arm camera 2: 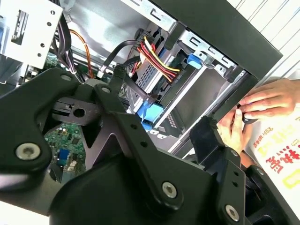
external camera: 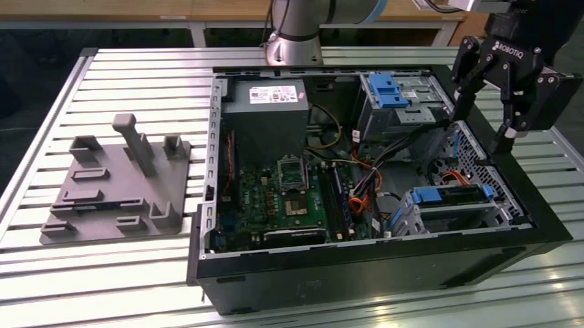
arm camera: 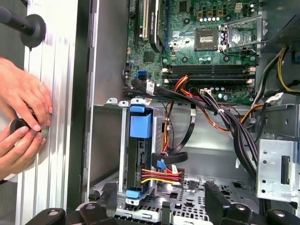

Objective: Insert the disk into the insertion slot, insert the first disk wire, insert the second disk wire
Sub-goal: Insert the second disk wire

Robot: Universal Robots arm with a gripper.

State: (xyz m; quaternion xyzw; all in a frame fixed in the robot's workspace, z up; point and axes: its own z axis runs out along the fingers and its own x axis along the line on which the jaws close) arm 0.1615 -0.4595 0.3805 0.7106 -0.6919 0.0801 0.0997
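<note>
The disk (external camera: 452,196), framed by its blue carrier (arm camera: 140,124), sits inside the insertion slot (external camera: 461,215), a silver perforated cage at the exterior view's right of the open computer case. A red, yellow and black wire plug (arm camera: 159,176) and a blue-tipped black cable (arm camera: 161,164) lie at the disk's end; I cannot tell if they are fully seated. My gripper (external camera: 481,133) hangs open above the case's edge, just over the slot, with nothing between its fingers (arm camera: 108,199). The second wrist view shows the gripper (arm camera 2: 161,98) and the slot (arm camera 2: 154,112).
A person's hands (arm camera: 21,122) hold a small dark object on the slatted table beside the case wall. A taller cage with a blue latch (external camera: 392,96), the power supply (external camera: 264,102) and the motherboard (external camera: 283,198) fill the case. A grey fixture plate (external camera: 109,184) lies at the exterior view's left.
</note>
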